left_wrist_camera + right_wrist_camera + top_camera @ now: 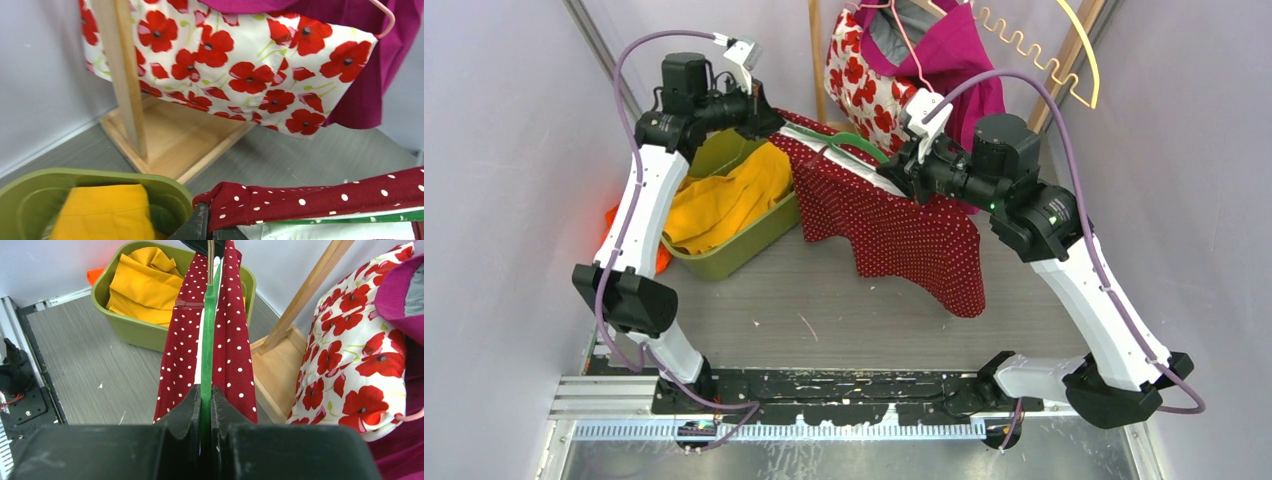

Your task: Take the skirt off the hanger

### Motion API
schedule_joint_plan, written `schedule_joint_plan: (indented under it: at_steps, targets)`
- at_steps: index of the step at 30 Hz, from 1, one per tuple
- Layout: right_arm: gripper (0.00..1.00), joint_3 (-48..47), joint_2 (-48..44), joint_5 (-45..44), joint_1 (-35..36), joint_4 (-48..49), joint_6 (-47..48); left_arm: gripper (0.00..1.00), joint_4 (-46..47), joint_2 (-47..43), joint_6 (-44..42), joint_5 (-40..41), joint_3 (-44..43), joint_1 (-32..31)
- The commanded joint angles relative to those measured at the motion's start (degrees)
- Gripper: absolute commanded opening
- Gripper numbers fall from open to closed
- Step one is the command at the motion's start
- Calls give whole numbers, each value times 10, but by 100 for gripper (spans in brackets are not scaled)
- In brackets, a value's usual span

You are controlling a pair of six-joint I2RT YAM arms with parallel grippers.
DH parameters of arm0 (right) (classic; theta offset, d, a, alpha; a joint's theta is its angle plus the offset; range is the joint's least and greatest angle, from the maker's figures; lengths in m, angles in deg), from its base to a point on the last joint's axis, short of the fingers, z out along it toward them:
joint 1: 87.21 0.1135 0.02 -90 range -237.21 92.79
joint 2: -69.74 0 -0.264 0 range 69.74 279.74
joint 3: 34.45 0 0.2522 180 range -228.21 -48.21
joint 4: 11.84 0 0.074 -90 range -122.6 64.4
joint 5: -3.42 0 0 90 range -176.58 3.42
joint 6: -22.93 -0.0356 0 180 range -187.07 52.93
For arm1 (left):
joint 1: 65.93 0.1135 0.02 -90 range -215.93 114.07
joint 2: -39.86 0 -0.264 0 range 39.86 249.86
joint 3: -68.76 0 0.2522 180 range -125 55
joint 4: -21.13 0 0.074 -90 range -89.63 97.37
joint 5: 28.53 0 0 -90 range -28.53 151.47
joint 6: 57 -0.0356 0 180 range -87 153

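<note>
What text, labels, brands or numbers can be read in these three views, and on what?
None can be read in any view.
polka-dot skirt: white dots only, no tag showing.
green hanger: plain.
poppy-print garment: flowers only.
green bin: no marking.
right arm: white shell, no lettering visible.

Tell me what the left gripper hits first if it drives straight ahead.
Probably the poppy-print garment, ahead of the left gripper; the wooden rack base lies below that line. Depth unclear.
</note>
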Motion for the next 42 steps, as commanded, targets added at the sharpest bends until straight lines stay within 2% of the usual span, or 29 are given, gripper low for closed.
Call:
schedule_joint_plan:
  at_steps: [1, 10, 15, 18, 22, 26, 31, 38, 42]
  targets:
    - [0, -50, -101, 50, -2, -28, -6, 0, 71, 53, 3, 81, -6, 72]
    - [0, -48, -139, 89, -2, 24, -24, 0, 128, 75, 48, -51, 39, 72]
    - [0, -64, -155, 126, -2, 20, -27, 0, 116, 98, 56, -120, 16, 73]
    - [0, -51, -170, 151, -2, 54, -46, 0, 146, 114, 94, -172, 14, 71]
    - [0, -6, -187, 140, -2, 143, -84, 0, 160, 113, 112, -194, 29, 57]
    - [1, 60, -184, 61, -2, 277, -100, 0, 150, 86, 102, -181, 61, 31]
    - [0, 101, -142, -14, -2, 395, -86, 0, 109, 27, 91, -150, 84, 9]
    - [0, 65, -57, -76, -2, 524, -73, 0, 32, -86, 66, -102, 86, -18]
    - [0, 57, -20, -113, -2, 594, -73, 0, 21, -157, 73, -81, 93, -37]
